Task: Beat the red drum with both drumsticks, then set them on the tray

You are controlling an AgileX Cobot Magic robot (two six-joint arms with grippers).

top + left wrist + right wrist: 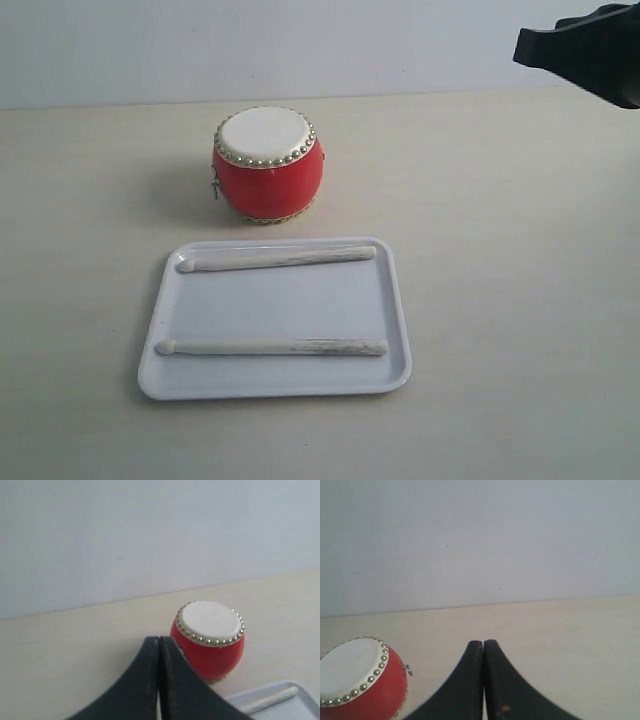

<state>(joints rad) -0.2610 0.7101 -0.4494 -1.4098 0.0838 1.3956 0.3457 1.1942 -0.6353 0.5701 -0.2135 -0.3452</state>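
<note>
The tray [280, 305] is what's closest to the camera, set flat on the pale table [520, 300]. Both drumsticks [275, 259] are laid in it: one by the far rim, the other [270, 347] by the near rim, kept apart, roughly parallel, tips pointed the same way. The red drum [268, 165] is parked upright just behind the tray, not touching it. The left gripper [159, 640] is pressed fully together with nothing held. The drum is seen just beyond its tips, with a tray corner and one stick end close by. The right gripper [483, 644] is pinched together too and empty, with the drum off to one side of it.
</note>
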